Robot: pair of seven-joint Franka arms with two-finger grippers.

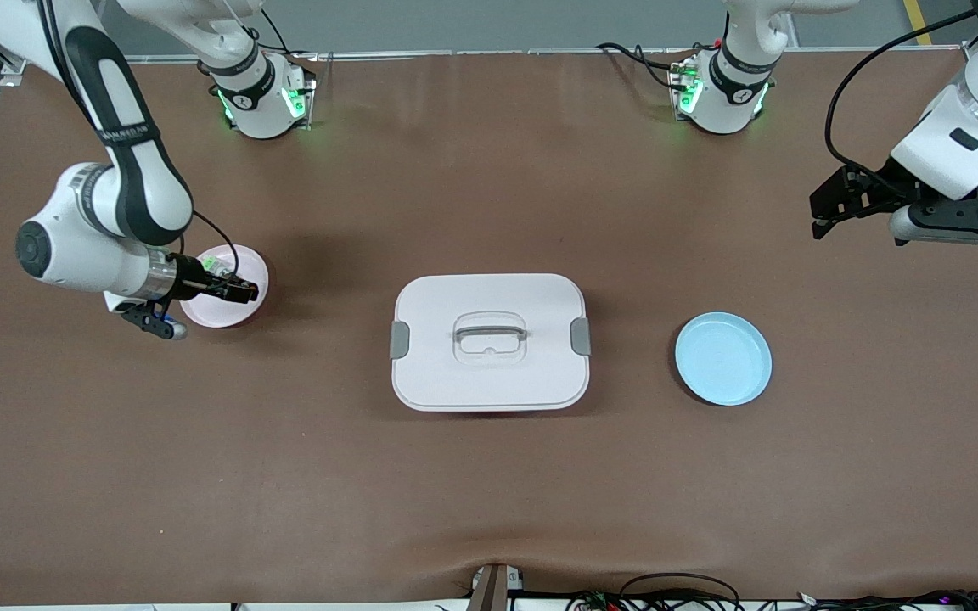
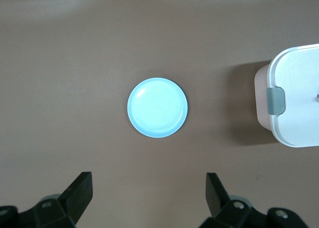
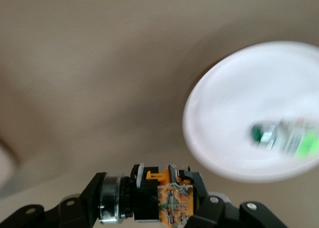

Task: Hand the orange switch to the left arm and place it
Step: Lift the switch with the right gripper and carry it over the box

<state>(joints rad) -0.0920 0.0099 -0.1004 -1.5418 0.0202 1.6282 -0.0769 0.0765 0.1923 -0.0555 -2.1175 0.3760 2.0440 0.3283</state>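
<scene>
Orange switch [image 3: 167, 200], black barrel with orange block, we log pinched in right gripper [image 3: 149, 208] over pink plate [image 1: 238, 263]; left gripper [image 2: 149, 193] spread above brown table [image 1: 489, 475].

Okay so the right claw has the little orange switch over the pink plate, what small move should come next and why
Probably lift the right claw a little higher before moving toward the left arm's end. It is shut on the small black-and-orange push-button switch just above the round pink plate, where a green-capped switch lies. The large white lidded plastic box sits in its path, and the left claw waits open up in the air.
</scene>
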